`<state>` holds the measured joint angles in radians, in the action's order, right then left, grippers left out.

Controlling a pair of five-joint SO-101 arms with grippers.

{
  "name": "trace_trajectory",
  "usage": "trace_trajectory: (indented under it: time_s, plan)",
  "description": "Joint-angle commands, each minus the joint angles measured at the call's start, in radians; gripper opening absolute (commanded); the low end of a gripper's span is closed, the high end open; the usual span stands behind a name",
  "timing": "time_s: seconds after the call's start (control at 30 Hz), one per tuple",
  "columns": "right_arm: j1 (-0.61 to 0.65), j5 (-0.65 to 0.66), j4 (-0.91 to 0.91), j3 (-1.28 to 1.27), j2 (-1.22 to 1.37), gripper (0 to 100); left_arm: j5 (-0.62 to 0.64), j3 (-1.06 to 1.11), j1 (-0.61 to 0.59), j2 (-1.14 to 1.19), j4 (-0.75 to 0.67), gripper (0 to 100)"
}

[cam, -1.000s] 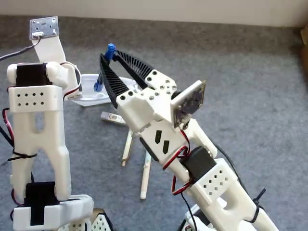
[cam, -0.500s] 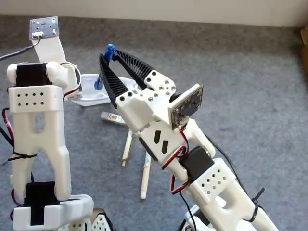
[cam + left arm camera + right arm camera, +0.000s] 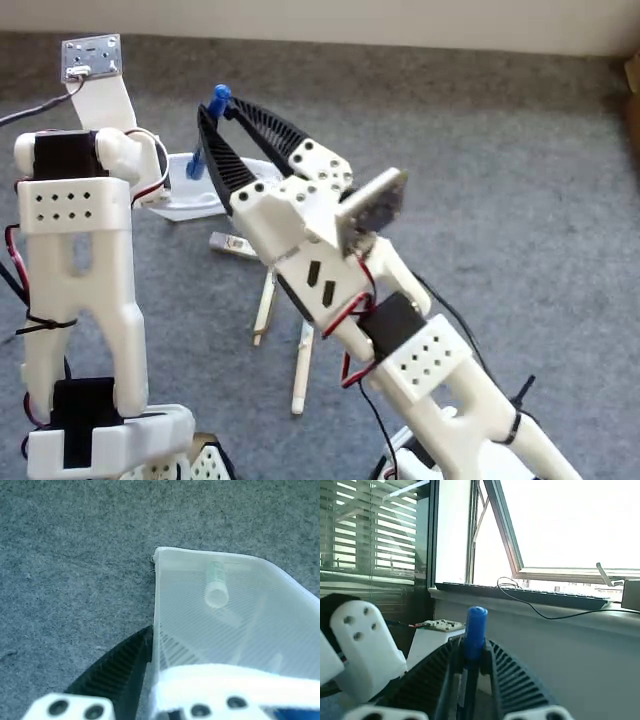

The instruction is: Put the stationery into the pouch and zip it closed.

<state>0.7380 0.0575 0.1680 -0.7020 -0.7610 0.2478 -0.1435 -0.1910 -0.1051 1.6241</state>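
Pouch (image 3: 225, 610) pinched by left end effector (image 3: 154, 652); right end effector (image 3: 472, 652) pinches blue pen (image 3: 475, 627) above it; pale sticks (image 3: 265, 300) lie nearby.

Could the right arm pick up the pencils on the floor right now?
Probably not yet: the right tool is shut on the blue pen, held up above the pouch; the pencils themselves lie free.

The pen (image 3: 218, 98) is above the pouch (image 3: 200, 205); three sticks (image 3: 265, 300) lie before it.
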Motion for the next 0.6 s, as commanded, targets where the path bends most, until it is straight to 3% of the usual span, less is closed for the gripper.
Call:
trace_trajectory:
  time_s: [0.0, 0.13, 0.57]
  plan:
    - [0.004, 0.075, 0.031, -0.013, 0.035, 0.5, 0.005, 0.018, -0.007, -0.007, -0.012, 1]
    - [0.021, 0.138, 0.027, -0.082, 0.004, 0.5, 0.003, 0.018, -0.007, -0.007, -0.012, 1]
    - [0.028, 0.140, 0.022, -0.196, -0.022, 0.9, 0.003, 0.018, -0.005, -0.007, -0.018, 1]
